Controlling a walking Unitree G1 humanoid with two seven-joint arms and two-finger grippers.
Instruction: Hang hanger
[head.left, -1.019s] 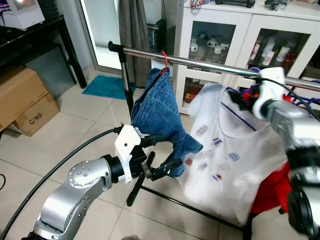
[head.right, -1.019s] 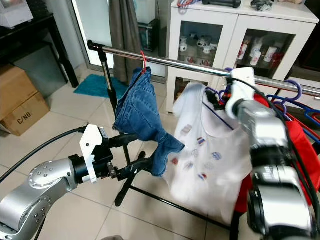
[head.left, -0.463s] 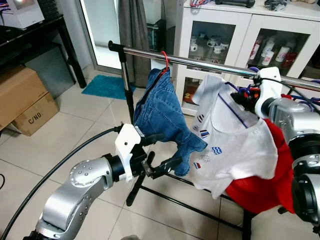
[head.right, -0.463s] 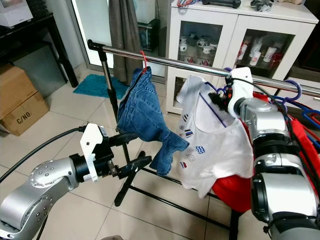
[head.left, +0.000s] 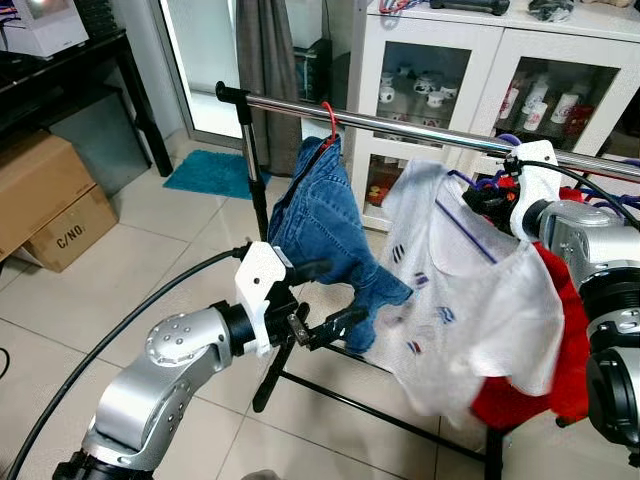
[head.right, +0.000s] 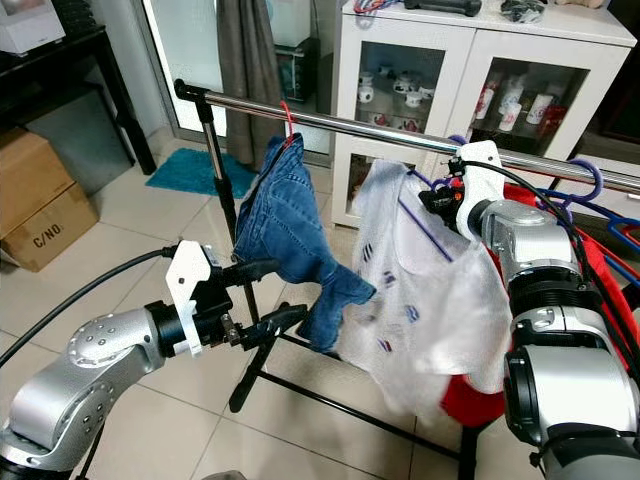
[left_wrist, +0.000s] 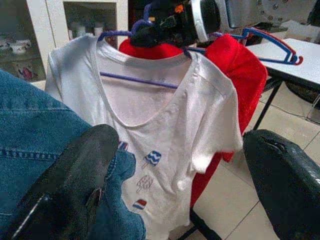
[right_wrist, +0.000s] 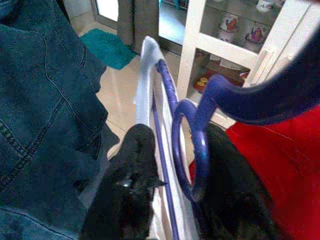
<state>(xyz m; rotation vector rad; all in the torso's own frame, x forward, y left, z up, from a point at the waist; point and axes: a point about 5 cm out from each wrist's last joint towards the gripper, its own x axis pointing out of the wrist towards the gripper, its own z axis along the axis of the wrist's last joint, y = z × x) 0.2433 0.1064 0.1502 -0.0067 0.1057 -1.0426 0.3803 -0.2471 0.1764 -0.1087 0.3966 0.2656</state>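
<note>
A chrome rail (head.left: 400, 125) on a black stand (head.left: 255, 190) is seen crossing the scene. Blue jeans (head.left: 320, 225) are hung from it on a red hanger (head.left: 328, 118). Just beside the jeans, a white T-shirt (head.left: 470, 290) on a purple hanger (right_wrist: 192, 135) is held up close under the rail by the right gripper (right_wrist: 175, 175); its two fingers are clamped on the hanger's neck, one on each side. Whether the hook is over the rail cannot be told. A red garment (head.left: 560, 350) is seen behind the shirt, touching it, with more blue and purple hangers (head.right: 590, 190) bunched farther along the rail.

The left gripper (head.left: 320, 300) is held low in front of the jeans, its fingers spread apart with nothing between them; one finger (left_wrist: 75, 180) is seen against the denim hem, though contact cannot be confirmed.

The floor (head.left: 180, 260) is of pale tile. A white glass-front cabinet (head.left: 470, 60) with mugs and bottles is placed behind the rail. A teal mat (head.left: 210, 170) is laid by a glass door (head.left: 200, 60) with a grey curtain (head.left: 265, 50). A cardboard box (head.left: 50, 200) is set beside a black table (head.left: 70, 70).

The rail's far end is cut off at the frame edge, and the stand's foot is seen below the clothes. The shirt is blurred.
</note>
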